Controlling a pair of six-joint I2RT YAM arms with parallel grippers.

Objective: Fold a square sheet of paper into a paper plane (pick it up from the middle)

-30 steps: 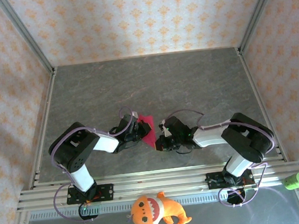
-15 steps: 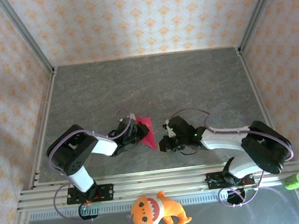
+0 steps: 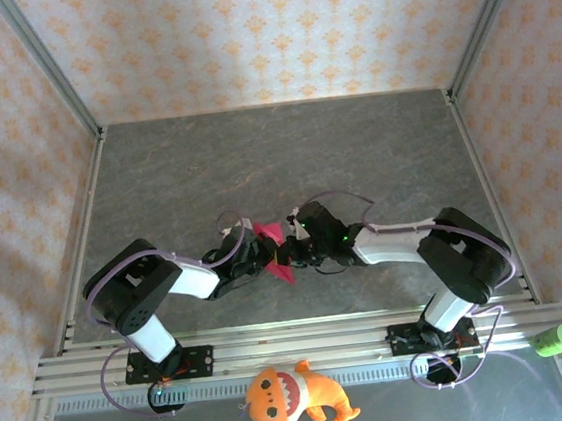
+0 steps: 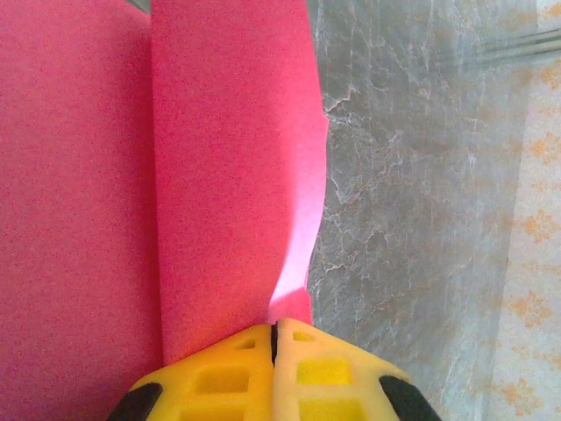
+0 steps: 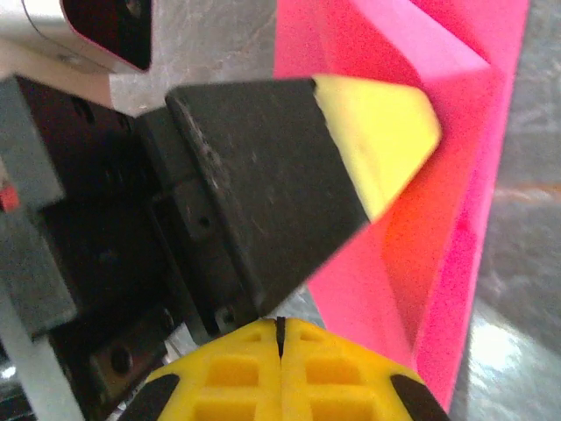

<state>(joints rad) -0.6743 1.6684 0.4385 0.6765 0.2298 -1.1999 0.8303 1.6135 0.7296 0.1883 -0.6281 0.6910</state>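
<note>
Top external: part-folded square sheet of paper (image 3: 267,234) sits toward 6 o'clock on the worktop (image 3: 286,160), sandwiched between both arms' tips. Grip status: left claw (image 3: 264,257) pressed together, apparently pinching the sheet's folded edge (left wrist shows pink running right into the pads (image 4: 228,368)); right claw (image 3: 292,254) pressed together on nothing, tip at the paper. My read: featherlight, floppy, creases and tears easily, slick on stone, so grip at a fold, not a loose flap. Rail (image 3: 305,341) is close at 6 o'clock; plenty of room toward 12.
</note>
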